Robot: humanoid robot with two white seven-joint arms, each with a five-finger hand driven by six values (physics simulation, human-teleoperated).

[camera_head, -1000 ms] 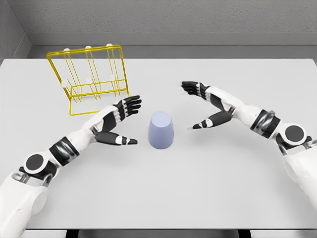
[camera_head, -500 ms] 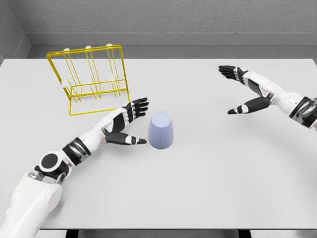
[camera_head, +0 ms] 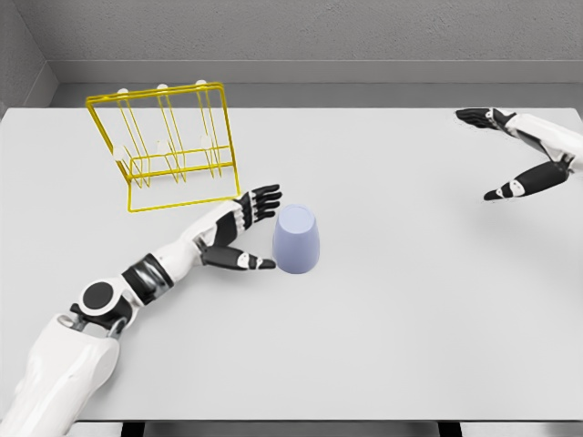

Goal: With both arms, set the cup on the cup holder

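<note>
You see the left hand [camera_head: 244, 229] stretched low across the white table [camera_head: 392, 309], fingers spread and thumb extended, holding nothing, just beside the pale lavender tapered cup [camera_head: 296, 239] standing upside down near the table's middle. The thumb tip lies close to the cup's side; you cannot tell whether it touches. The right hand [camera_head: 517, 155] hangs well apart at the far right edge, fingers and thumb splayed, empty. The yellow wire cup holder [camera_head: 166, 146] stands at the back left, beyond the left hand.
</note>
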